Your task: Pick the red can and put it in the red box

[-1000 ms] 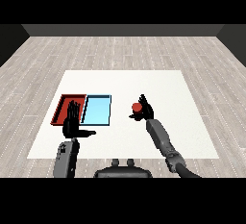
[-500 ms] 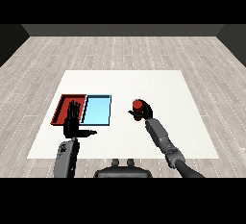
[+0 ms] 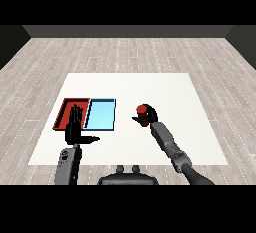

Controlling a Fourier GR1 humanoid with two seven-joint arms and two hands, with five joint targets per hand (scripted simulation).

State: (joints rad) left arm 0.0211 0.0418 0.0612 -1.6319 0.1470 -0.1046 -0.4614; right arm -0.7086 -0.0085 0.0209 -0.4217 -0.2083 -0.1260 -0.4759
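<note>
So the red can (image 3: pixel 142 110) is upright with the right hand (image 3: pixel 148 118) curled round it, over the table to the right of both trays. The red tray (image 3: pixel 66 108) is a shallow rectangle lying flat, well apart from the can, further left.

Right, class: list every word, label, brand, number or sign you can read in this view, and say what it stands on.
None can be read.
red can, in the right hand: no label shows.
red tray and light blue tray: plain, no markings.
white table and left hand: no text.
</note>
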